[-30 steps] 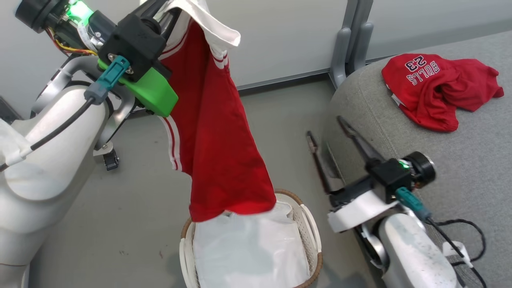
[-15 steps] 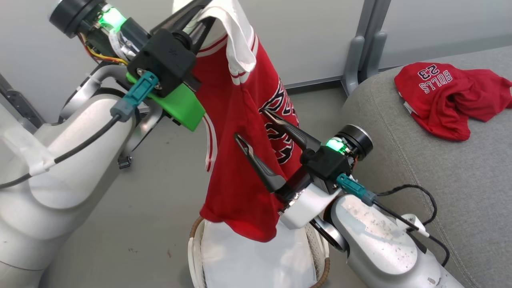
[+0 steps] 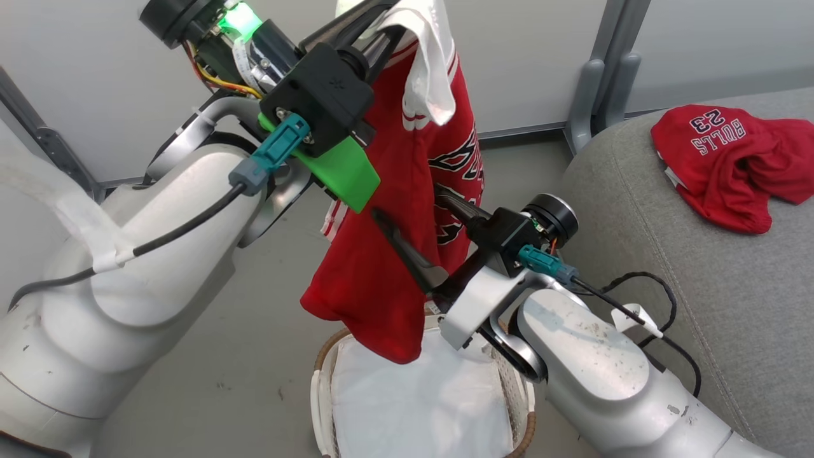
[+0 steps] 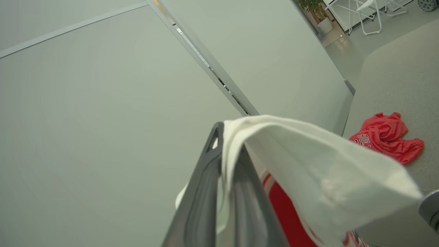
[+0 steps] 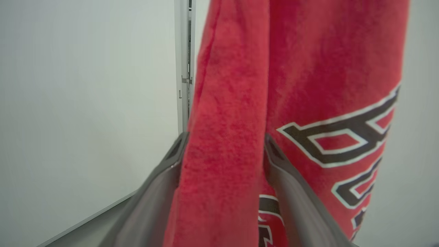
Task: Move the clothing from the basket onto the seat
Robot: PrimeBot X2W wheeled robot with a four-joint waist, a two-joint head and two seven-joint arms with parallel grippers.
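Note:
My left gripper (image 3: 381, 16) is raised high and shut on the white-trimmed edge of a red garment (image 3: 381, 273), which hangs down with its hem just above the basket (image 3: 324, 381). In the left wrist view the white trim (image 4: 308, 161) drapes over the closed left gripper (image 4: 228, 137). My right gripper (image 3: 413, 213) stands open against the hanging cloth. In the right wrist view a fold of the red cloth (image 5: 223, 120) sits between the spread fingers (image 5: 176, 151). A second red piece, printed "BULLS 23" (image 3: 725, 159), lies crumpled on the grey seat (image 3: 699, 286).
Inside the basket lies a white liner (image 3: 420, 394). A grey post (image 3: 604, 76) stands against the pale wall behind the seat. The floor (image 3: 254, 356) is grey. A black cable (image 3: 642, 299) loops off my right forearm.
My right gripper moved across from beside the seat to straddle a fold of the hanging garment. The left gripper carried the garment rightwards, its hem lifting off the basket. The camera view shifted too.

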